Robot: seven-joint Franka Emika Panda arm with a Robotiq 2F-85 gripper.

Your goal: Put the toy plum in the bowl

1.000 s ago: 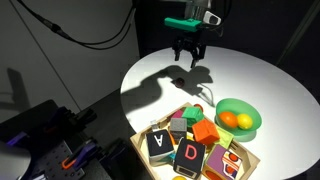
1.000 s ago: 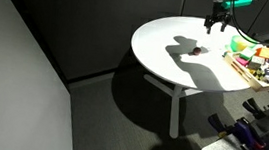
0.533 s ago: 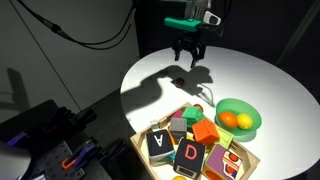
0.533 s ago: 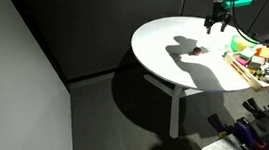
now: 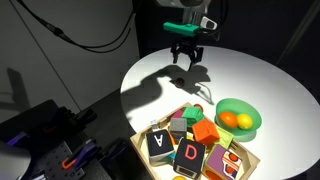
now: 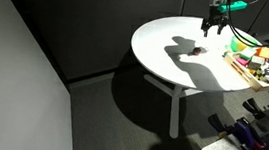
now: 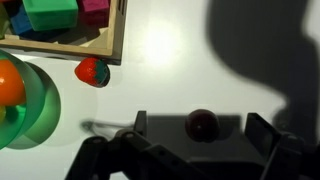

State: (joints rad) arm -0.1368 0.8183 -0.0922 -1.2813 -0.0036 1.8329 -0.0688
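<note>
Fingers (image 7: 265,135) spread open, holding nothing, hanging above the tabletop (image 7: 200,60). Toy plum (image 7: 203,124) sits on the tabletop well apart from the bowl (image 7: 45,105), centred between my fingers. Round, no long axis; I'd judge straight down.

Dark maroon toy plum (image 7: 203,124) (almost black), bright green bowl (image 5: 240,102), orange ball (image 5: 229,120), yellow ball (image 5: 244,122) — white table (image 5: 250,70).

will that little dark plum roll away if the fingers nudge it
Probably yes. The toy plum looks round like a ball and lies free on the smooth white table, so an off-centre touch could send it rolling. It also looks small next to the open gripper, so it is likely light and easy to knock aside.
</note>
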